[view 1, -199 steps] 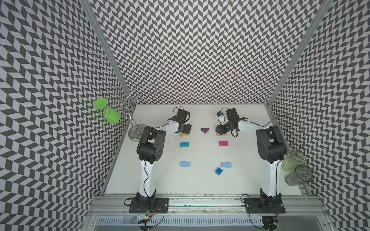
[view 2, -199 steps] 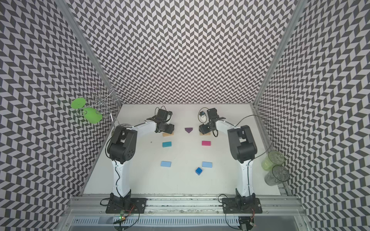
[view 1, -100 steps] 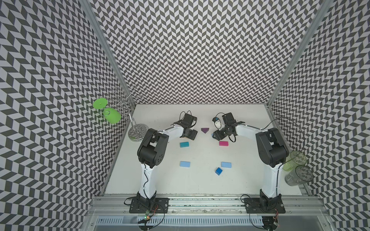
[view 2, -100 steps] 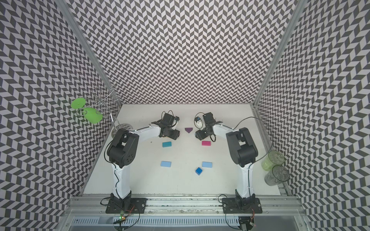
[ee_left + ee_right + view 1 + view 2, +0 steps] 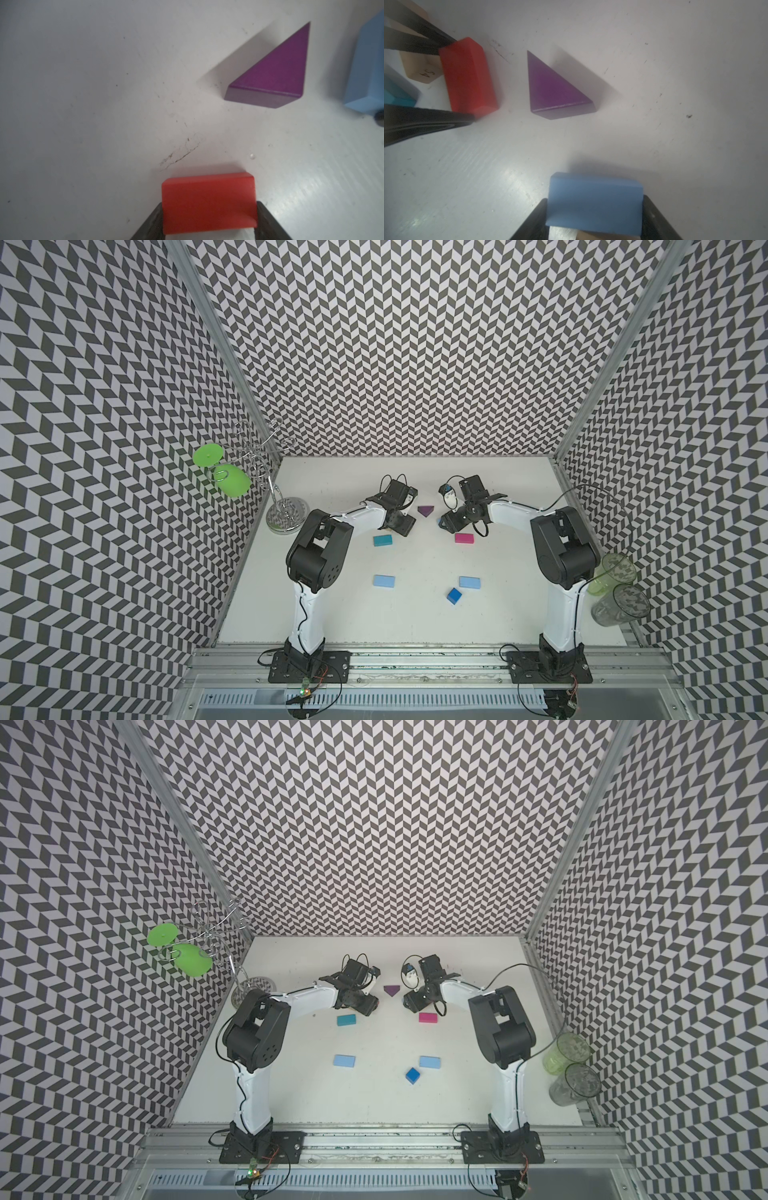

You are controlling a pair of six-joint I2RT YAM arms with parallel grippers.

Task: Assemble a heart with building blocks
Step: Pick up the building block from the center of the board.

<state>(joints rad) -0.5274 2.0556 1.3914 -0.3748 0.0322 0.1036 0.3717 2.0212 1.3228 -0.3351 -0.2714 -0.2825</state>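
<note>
Left tool (image 5: 209,205) pinches red block (image 5: 207,197), right tool (image 5: 595,200) blue block (image 5: 595,207); from above, seemingly hidden.

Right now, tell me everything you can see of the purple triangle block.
The purple triangle is a solid, flat triangular block, like painted wood, with a matte top face and darker side walls. It lies flat on the white table, back middle, its point towards the robot's bases. Nothing touches it: the red block in the left hand and the light blue block in the right hand flank it, each with a gap.
</note>
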